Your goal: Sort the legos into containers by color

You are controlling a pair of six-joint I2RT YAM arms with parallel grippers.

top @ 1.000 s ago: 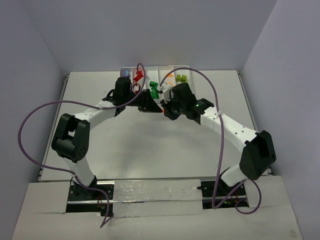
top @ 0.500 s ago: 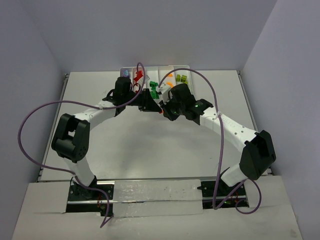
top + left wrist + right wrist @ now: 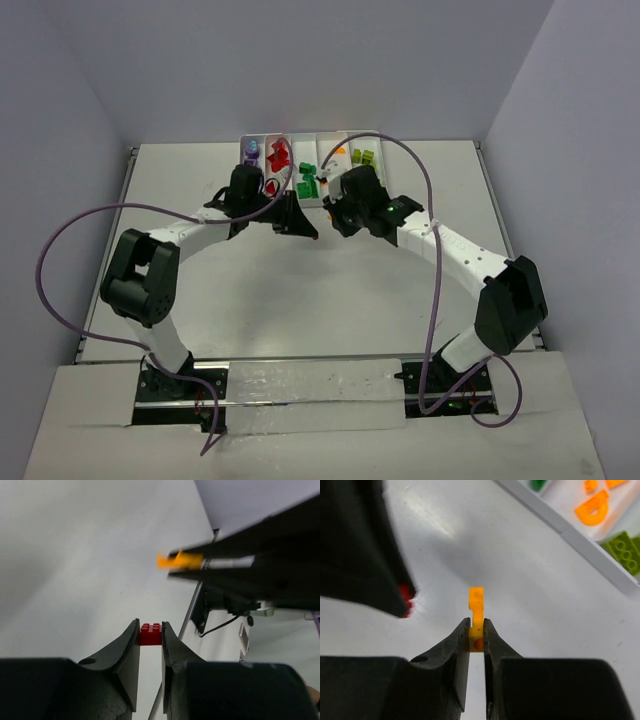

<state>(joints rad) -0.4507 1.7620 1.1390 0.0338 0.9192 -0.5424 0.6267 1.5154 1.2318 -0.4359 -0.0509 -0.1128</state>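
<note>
The left gripper has its jaws drawn almost together on a small red brick, pinched at the very tips, low in the middle of the left wrist view. The pale table lies behind it, and the brick is held clear of it. The right gripper has its jaws tight on an orange piece, which stands up past the tips at the centre of the right wrist view.

From overhead the two grippers sit close together in the upper middle of the frame, just below the white tray. Its compartments hold, from frame left to frame right, purple bricks, red bricks, dark green bricks, orange bricks and lime-green bricks. In the right wrist view the tray's rim crosses the upper right corner.
</note>
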